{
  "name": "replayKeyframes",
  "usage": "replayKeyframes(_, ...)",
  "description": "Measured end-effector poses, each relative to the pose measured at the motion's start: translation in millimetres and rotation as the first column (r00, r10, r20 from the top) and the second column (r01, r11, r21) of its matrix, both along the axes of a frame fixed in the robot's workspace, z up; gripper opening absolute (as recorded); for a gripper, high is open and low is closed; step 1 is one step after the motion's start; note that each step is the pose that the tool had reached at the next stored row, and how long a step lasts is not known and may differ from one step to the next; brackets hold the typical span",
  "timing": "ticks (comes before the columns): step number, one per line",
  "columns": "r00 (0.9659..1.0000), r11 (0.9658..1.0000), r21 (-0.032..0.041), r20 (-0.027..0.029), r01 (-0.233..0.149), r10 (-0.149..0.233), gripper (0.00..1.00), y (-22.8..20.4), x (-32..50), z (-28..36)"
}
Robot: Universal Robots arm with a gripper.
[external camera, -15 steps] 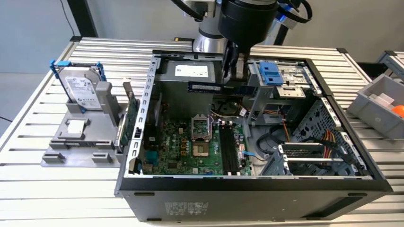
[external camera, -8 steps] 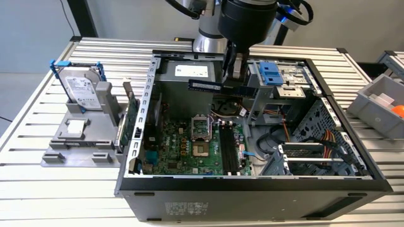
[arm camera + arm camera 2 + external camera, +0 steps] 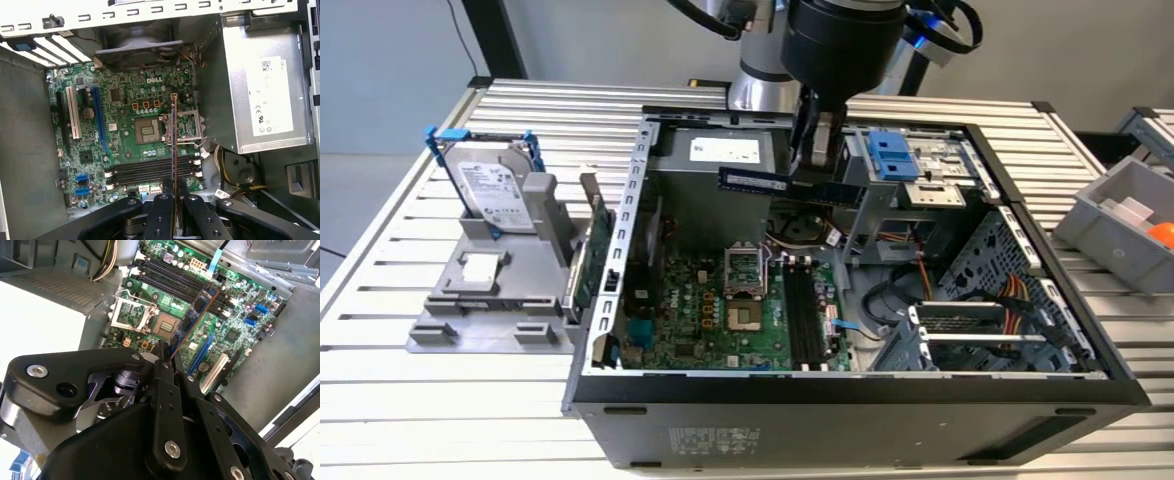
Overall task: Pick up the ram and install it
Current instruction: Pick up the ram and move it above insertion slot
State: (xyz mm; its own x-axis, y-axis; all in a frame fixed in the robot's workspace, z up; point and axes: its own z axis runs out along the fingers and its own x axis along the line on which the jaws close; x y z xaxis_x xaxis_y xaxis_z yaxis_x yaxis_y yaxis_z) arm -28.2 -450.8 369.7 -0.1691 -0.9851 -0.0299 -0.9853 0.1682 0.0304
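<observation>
The ram (image 3: 761, 181) is a thin dark stick hanging level above the open computer case (image 3: 854, 390), near its back wall. My gripper (image 3: 811, 165) is shut on it from above, holding it near its middle. Both wrist views show the ram (image 3: 197, 315) (image 3: 173, 145), edge-on in the first and at a slant in the second, running out from between the fingers (image 3: 162, 370) (image 3: 162, 200) and hovering over the green motherboard (image 3: 125, 90). The long black memory slots (image 3: 150, 172) (image 3: 803, 320) lie on the board below, apart from the stick.
A silver hard drive in a blue frame (image 3: 494, 190) stands on a grey holder at the exterior view's left. A green expansion card (image 3: 598, 250) stands beside the case. The power supply (image 3: 260, 85) and cables (image 3: 1014, 295) crowd the case. A grey bin (image 3: 1121, 215) sits right.
</observation>
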Motion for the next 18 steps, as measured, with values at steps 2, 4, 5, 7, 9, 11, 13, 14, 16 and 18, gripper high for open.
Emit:
replayKeyframes(2,1.0000,1.0000,0.0000,0.0001,0.003,-0.003,0.00,0.0,0.0,0.0)
replayKeyframes(4,1.0000,1.0000,0.0000,0.0001,0.006,-0.006,0.00,0.0,0.0,0.0)
replayKeyframes(5,1.0000,1.0000,0.0000,0.0001,0.007,-0.007,0.00,0.0,0.0,0.0)
replayKeyframes(7,1.0000,1.0000,0.0000,0.0000,0.009,-0.009,0.00,0.0,0.0,0.0)
replayKeyframes(9,0.9999,0.9999,0.0000,0.0000,0.015,-0.015,0.00,0.0,0.0,0.0)
replayKeyframes(11,0.9993,0.9993,0.0000,0.0000,0.036,-0.036,0.00,0.0,0.0,0.0)
replayKeyframes(13,0.9982,0.9982,0.0000,0.0000,0.060,-0.060,0.00,0.0,0.0,0.0)
replayKeyframes(14,0.9977,0.9977,0.0000,-0.0001,0.068,-0.068,0.00,0.0,0.0,0.0)
replayKeyframes(16,0.9965,0.9965,-0.0001,-0.0001,0.083,-0.083,0.00,0.0,0.0,0.0)
replayKeyframes(18,0.9954,0.9954,0.0000,-0.0001,0.096,-0.096,0.00,0.0,0.0,0.0)
